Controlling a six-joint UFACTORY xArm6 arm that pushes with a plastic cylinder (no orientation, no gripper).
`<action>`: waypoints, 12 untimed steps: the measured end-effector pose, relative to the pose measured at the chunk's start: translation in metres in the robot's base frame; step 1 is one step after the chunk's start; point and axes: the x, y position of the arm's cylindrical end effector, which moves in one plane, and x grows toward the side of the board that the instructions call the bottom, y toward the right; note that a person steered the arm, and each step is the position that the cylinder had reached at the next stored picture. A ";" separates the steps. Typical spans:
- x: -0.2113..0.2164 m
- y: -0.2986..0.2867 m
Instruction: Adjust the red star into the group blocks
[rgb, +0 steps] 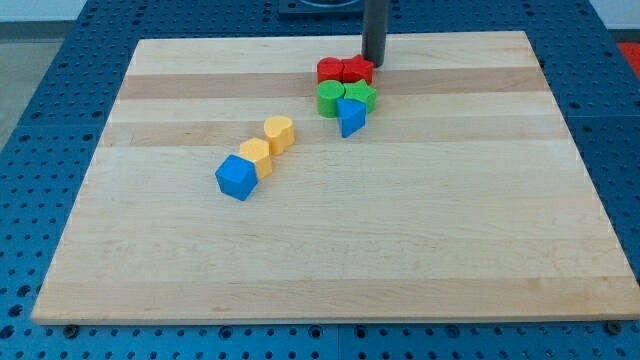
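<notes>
The red star (357, 70) sits near the view's top centre, touching a red round block (329, 70) on its left. Just below them lie a green round block (331, 99) and a green star (360, 96), and below those a blue triangular block (350, 117). These blocks form one tight group. My tip (373, 62) is at the view's top, just above and to the right of the red star, touching or nearly touching it.
A second group lies left of centre: a yellow round block (279, 132), a yellow block (257, 157) and a blue block (236, 177) in a diagonal row. The wooden board (400, 230) rests on a blue perforated table.
</notes>
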 end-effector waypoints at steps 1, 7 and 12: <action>0.001 0.028; 0.026 -0.042; 0.026 -0.096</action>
